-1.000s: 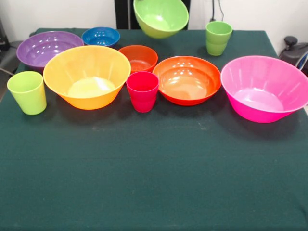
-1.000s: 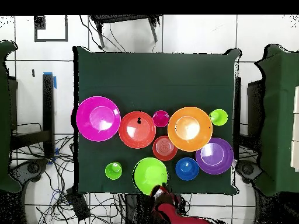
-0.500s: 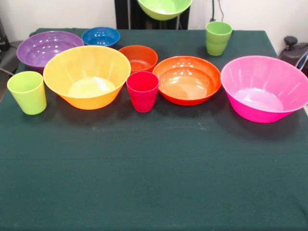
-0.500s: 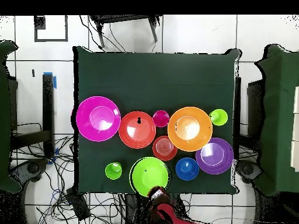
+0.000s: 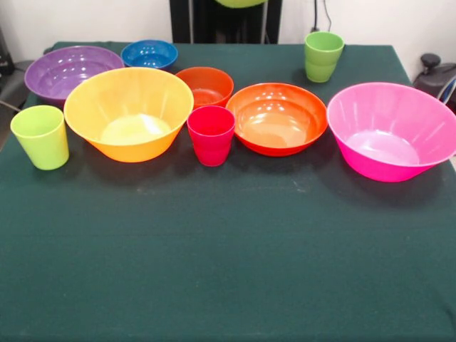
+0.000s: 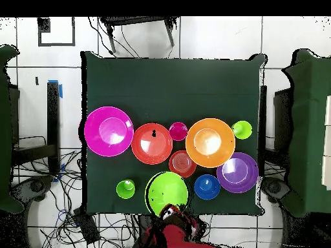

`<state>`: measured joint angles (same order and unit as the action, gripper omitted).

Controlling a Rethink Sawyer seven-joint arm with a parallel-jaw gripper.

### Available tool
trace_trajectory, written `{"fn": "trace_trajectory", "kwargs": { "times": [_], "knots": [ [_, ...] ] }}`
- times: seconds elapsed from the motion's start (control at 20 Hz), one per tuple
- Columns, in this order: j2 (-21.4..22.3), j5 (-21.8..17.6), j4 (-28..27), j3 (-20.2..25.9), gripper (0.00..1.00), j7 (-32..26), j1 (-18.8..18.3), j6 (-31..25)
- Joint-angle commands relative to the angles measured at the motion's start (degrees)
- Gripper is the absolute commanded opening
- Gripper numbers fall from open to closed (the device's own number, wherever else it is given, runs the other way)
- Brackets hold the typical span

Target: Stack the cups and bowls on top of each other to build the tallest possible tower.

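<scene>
The table (image 5: 228, 271) is covered with a dark green cloth, and its near half in the front view is bare. The large pink bowl (image 5: 392, 130) stands upright at the right end of the row in the front view, right beside the medium orange bowl. The large yellow-orange bowl (image 5: 129, 112) stands at the left part of the row. Behind it, at the far left, is the purple bowl (image 5: 71, 70). The medium orange bowl (image 5: 277, 117) stands between the pink bowl and the middle of the row.

The lime green bowl (image 6: 167, 192) is lifted above the table near the edge on the robot's side. In the front view only its lowest part shows at the top edge (image 5: 241, 3). In the overhead view it hangs between one green cup and the small blue bowl, with its opening turned upward. The gripper (image 6: 170, 210) is at the rim of this bowl on the robot's side, and the red arm (image 6: 178, 234) continues below it. The fingers are pressed on the rim.

The small dark orange bowl (image 5: 204, 85) stands behind the red-pink cup. The small blue bowl (image 5: 149, 53) stands at the far side, just beside the purple bowl.

The red-pink cup (image 5: 211, 135) stands upright between the yellow-orange and the medium orange bowl. One light green cup (image 5: 40, 136) stands at the far left, near the yellow-orange bowl. The other green cup (image 5: 323, 55) stands alone at the far side, behind the gap between the medium orange and pink bowls.
</scene>
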<state>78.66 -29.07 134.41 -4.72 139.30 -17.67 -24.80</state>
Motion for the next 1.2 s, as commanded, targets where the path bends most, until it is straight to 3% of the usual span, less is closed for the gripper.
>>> {"fn": "trace_trajectory", "kwargs": {
  "times": [0.05, 0.1, 0.25, 0.4, 0.75, 0.95, 1.2],
  "knots": [
    [1.33, -4.96, -12.22, -4.37, 0.0, 9.66, 1.03, -6.89],
    [1.31, -6.06, -13.75, -4.66, 0.0, 9.82, 1.06, -6.61],
    [0.77, -4.29, -15.04, -3.77, 0.0, 4.8, -1.61, -4.67],
    [-1.3, -3.18, -14.73, -2.31, 0.0, 1.2, -5.27, 0.83],
    [-5.9, -4.26, -15.36, 1.19, 0.0, -2.27, -13.08, 9.05],
    [-9.4, -5.09, -17.25, 1.66, 0.0, -1.75, -14.97, 11.07],
    [-15.56, -5.36, -23.56, 1.01, 0.0, -0.58, -15.66, 11.7]
  ]
}}
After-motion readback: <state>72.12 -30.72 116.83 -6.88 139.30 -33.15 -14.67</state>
